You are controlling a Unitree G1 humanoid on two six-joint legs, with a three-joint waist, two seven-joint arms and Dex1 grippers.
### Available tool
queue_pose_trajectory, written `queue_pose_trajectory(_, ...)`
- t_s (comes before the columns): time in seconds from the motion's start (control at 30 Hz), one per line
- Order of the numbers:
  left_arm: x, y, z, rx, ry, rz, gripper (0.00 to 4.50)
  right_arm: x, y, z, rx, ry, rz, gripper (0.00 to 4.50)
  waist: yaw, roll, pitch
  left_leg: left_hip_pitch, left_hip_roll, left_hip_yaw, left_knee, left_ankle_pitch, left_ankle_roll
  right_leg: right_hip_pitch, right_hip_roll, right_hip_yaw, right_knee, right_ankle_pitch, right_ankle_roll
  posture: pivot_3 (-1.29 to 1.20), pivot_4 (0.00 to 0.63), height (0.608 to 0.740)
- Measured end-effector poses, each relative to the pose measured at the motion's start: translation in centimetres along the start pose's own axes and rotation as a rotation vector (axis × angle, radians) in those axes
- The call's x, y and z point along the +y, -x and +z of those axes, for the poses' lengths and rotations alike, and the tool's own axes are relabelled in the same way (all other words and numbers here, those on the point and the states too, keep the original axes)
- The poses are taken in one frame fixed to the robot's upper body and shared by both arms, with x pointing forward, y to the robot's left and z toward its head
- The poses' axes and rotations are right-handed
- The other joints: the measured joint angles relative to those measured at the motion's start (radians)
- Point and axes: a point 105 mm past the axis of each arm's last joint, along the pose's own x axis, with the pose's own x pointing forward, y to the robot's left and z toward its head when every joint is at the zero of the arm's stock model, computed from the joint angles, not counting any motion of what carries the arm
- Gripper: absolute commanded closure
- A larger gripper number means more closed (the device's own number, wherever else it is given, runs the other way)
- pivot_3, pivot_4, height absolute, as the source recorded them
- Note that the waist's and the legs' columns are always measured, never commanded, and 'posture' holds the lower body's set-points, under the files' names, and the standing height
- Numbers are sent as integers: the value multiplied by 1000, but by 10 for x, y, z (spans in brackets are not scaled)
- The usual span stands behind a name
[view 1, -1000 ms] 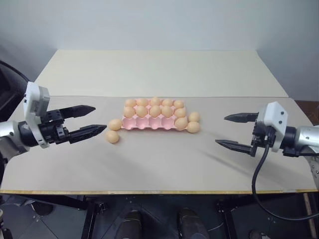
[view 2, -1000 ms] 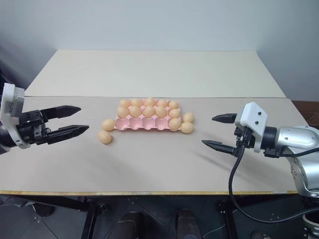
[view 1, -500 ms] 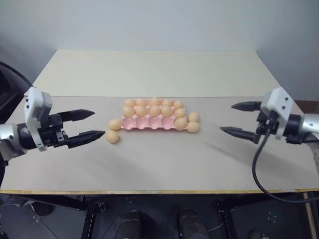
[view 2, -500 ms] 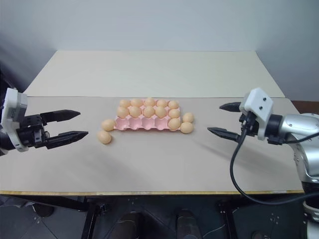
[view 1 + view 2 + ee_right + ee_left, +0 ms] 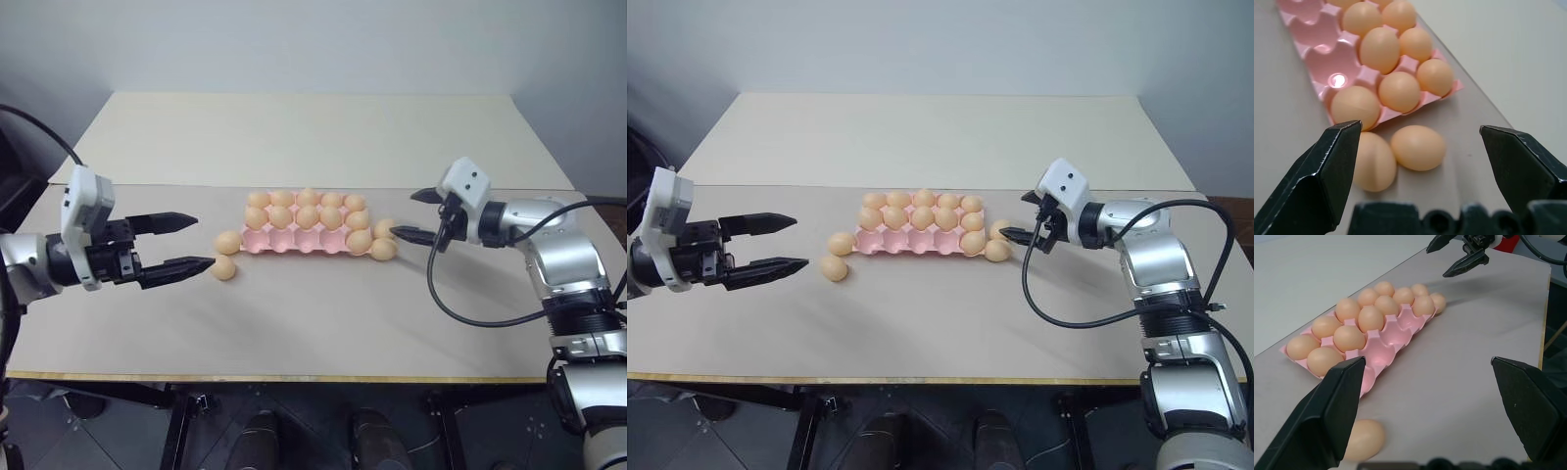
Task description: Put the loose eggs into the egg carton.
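Head views: egg carton (image 5: 306,235), pink moulded tray, mid-table (image 5: 294,323). Two loose eggs (image 5: 226,267) just beside carton's left end, two more (image 5: 383,249) touching its right end. Left gripper (image 5: 186,242) fingers apart, empty, near left pair. Right gripper (image 5: 409,214) spread wide, empty, just beside right pair.

Left wrist view: carton near row mostly bare, glossy cups; far rows filled.

Right wrist view: eggs smooth, rounded, likely light, brittle, slippery; pinch gently across narrow middle.
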Motion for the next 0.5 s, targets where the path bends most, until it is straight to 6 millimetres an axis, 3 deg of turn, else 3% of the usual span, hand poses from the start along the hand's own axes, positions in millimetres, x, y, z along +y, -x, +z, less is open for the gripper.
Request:
queue_pose_trajectory(0.13,-3,1,-4,11,8,-6,12,14,-2,-7,10,5,74,0,-3,0,0,1,0,0,0,0,0,0,0,0,2,0,0,0,150,740)
queue_pose_trajectory(0.5,-4,1,-2,5,-9,-5,12,35,-30,-21,47,47,109,0,-4,0,0,2,0,0,0,0,0,1,1,1,2,1,-1,0,150,740)
